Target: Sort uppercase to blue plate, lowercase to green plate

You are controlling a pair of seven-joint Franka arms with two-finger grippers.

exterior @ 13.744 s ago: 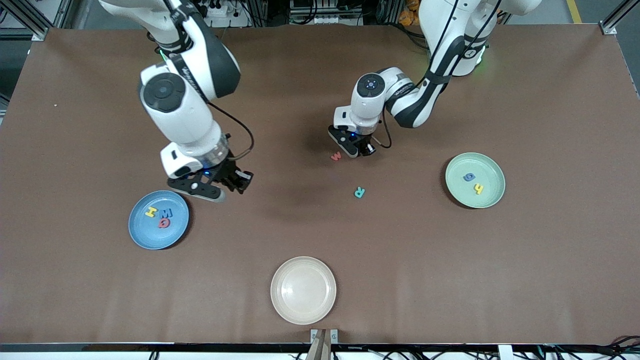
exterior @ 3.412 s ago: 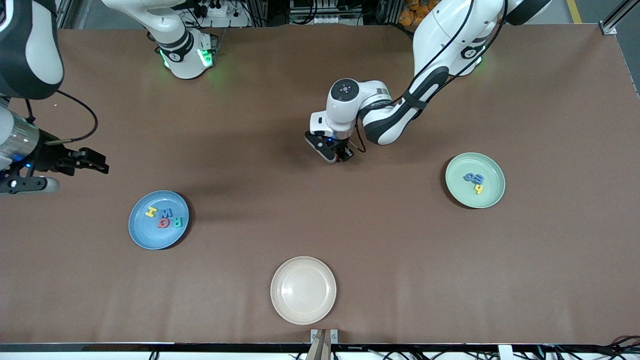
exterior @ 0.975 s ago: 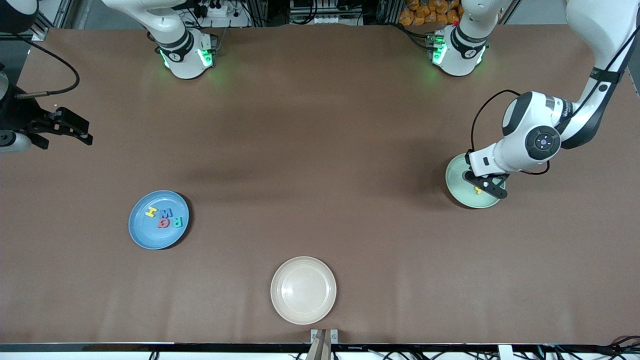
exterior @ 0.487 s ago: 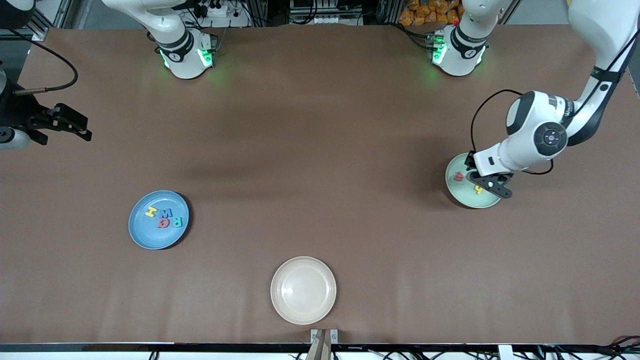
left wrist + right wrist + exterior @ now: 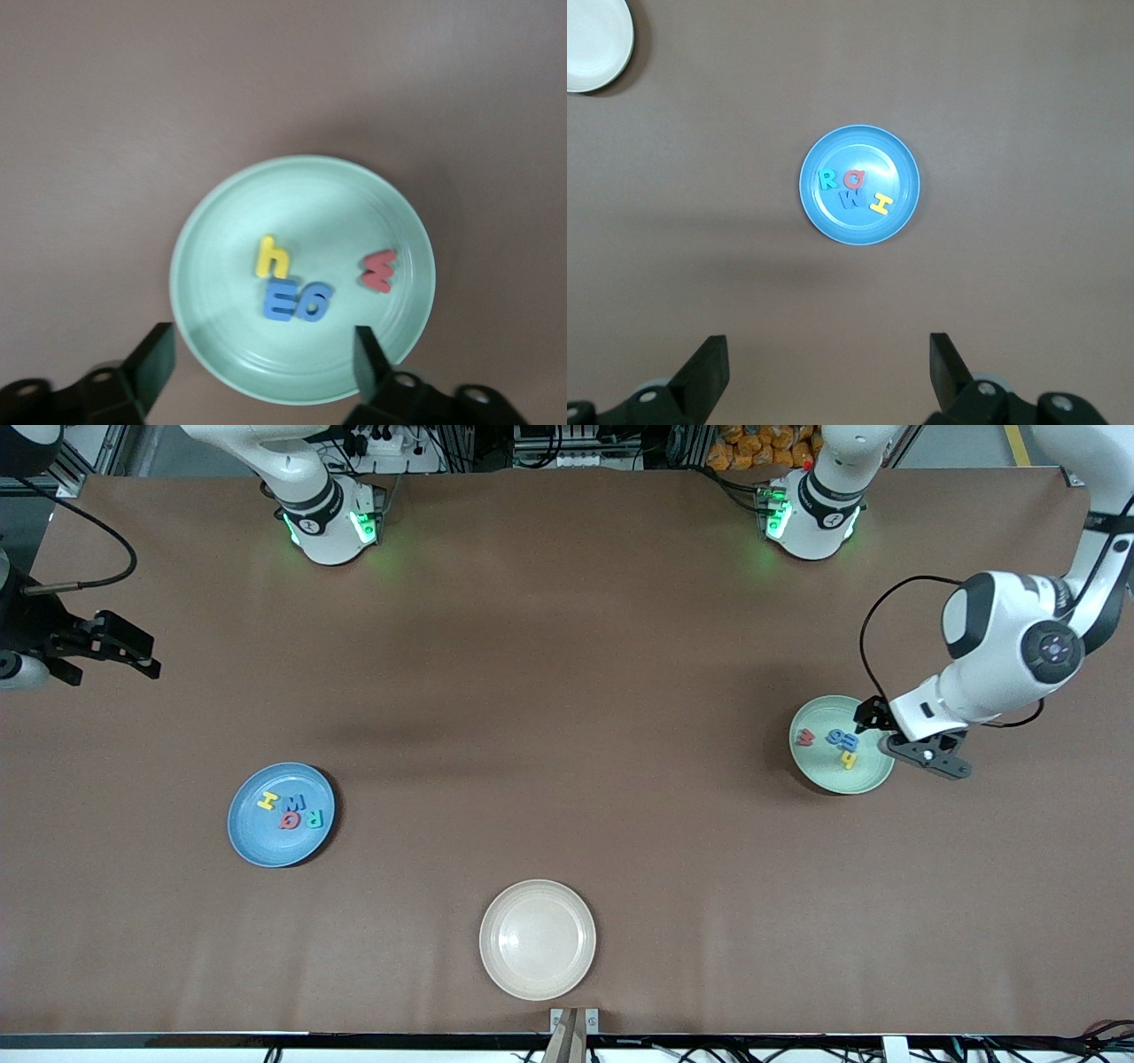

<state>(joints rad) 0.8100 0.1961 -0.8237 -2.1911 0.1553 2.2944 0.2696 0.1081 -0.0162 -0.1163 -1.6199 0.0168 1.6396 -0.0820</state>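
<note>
The left gripper (image 5: 921, 751) hangs over the rim of the green plate (image 5: 864, 781), jaws spread wide and empty; in its wrist view the plate (image 5: 221, 354) sits just ahead of the two fingertips (image 5: 152, 363). Ahead of the jaws lie the four lowercase letters: red w (image 5: 805, 737), yellow h (image 5: 849, 760), and two blue ones (image 5: 842, 738) touching each other; the w (image 5: 380, 270) lies a little apart from the h (image 5: 270, 257) and the blue pair (image 5: 298, 301). With nothing between the jaws, I'd judge that letter was let go there and this plate is done.

The right gripper (image 5: 102, 654) waits up in the air at the right arm's end of the table, jaws wide and empty; well ahead of them in its wrist view sits the blue plate (image 5: 899, 212), with the capitals bunched together: teal R (image 5: 827, 180), red Q (image 5: 853, 178), blue W (image 5: 851, 198), yellow H (image 5: 880, 204). In the front view that plate (image 5: 257, 846) carries all four.

The cream plate (image 5: 537, 974) is bare, as it belongs to neither group; no letters show on the table (image 5: 567, 691), so the sort looks finished; I'd expect only a retreat.
</note>
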